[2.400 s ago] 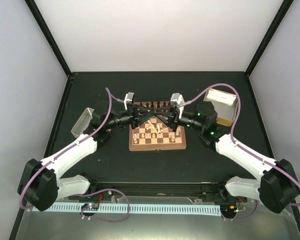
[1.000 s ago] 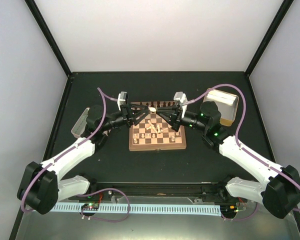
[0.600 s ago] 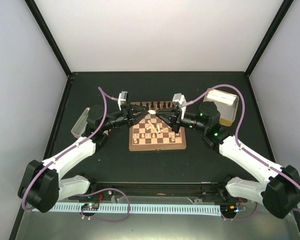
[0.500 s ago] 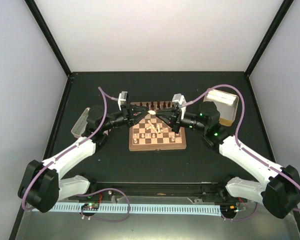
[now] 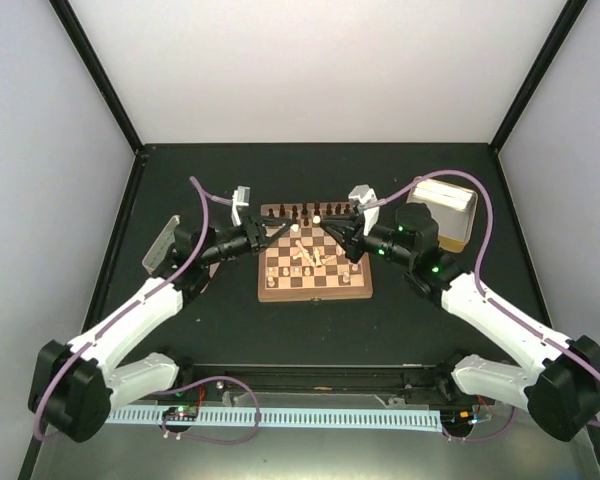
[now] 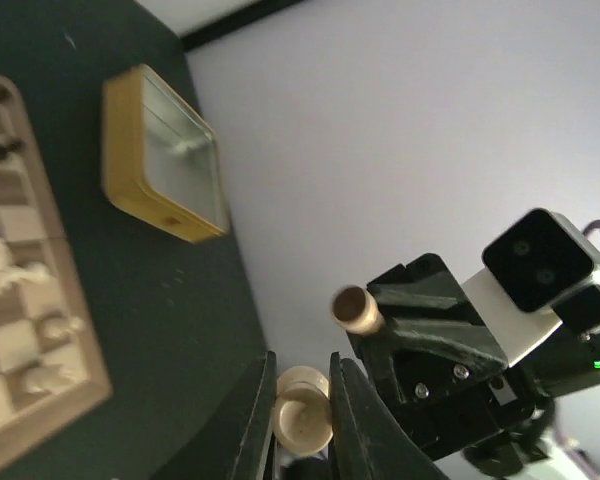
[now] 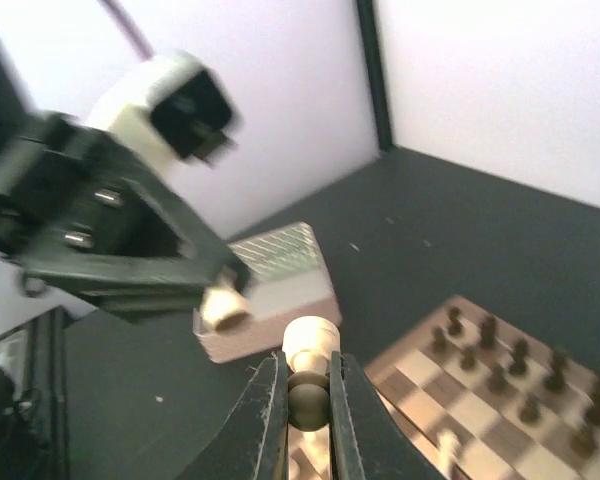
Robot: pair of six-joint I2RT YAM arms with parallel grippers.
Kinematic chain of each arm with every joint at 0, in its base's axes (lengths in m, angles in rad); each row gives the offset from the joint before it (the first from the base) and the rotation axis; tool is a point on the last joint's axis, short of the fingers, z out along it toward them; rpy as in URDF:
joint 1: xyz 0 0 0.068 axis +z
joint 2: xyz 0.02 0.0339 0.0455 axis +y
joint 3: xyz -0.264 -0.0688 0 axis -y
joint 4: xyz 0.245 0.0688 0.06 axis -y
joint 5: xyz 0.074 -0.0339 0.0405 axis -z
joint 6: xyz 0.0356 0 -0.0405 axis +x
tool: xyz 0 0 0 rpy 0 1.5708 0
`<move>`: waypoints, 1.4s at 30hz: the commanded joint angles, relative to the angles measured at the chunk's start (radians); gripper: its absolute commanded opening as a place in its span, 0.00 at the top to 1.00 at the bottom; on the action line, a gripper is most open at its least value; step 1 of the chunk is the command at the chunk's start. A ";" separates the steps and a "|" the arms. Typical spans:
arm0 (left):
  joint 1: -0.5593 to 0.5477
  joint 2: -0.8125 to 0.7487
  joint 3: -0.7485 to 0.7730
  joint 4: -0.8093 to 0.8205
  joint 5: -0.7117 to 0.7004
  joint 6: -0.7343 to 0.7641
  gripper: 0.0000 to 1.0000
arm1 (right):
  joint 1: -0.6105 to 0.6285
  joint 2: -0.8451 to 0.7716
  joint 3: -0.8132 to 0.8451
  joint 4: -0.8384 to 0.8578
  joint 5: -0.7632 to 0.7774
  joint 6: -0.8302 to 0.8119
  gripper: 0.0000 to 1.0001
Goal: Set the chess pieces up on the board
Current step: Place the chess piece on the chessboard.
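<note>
The dark desk (image 5: 230,330) carries the board (image 5: 315,297) at its middle. A grey tray (image 5: 160,245) is set to the left and a yellow tray (image 6: 120,150) to the far right. Dark pieces (image 5: 300,210) are ranged upright along the board's far row. The chess pieces (image 5: 305,255) are mostly strewn over the middle squares, several toppled, and a few are stood toward the near edge. The left fingers (image 6: 255,420) are closed on one pale piece (image 6: 302,422), and the right fingers (image 7: 270,400) are clamped on a second pale piece (image 7: 310,345). Both pieces are held in the air above the far half of the board.

Trouble is likeliest at the setting-down. Each piece is tiny and pinched on a narrow waist, so it could be twisted or let slip. The loose pieces below could also be scattered, or the dark row clipped, if the two arms are lowered so close together.

A second ago the two sets of fingers were met tip to tip over the far edge. Now they are drawn apart, and the left arm is pulled back leftward.
</note>
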 commanded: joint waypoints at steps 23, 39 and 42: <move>0.004 -0.492 -0.004 -0.652 -0.668 0.877 0.96 | 0.152 0.563 0.625 -1.366 0.378 0.052 0.99; 0.006 -0.506 -0.011 -0.637 -0.640 0.877 0.96 | 0.179 0.814 0.746 -1.355 0.488 0.049 0.96; 0.006 -0.503 -0.012 -0.639 -0.640 0.877 0.95 | 0.179 0.845 0.755 -1.343 0.483 0.045 0.91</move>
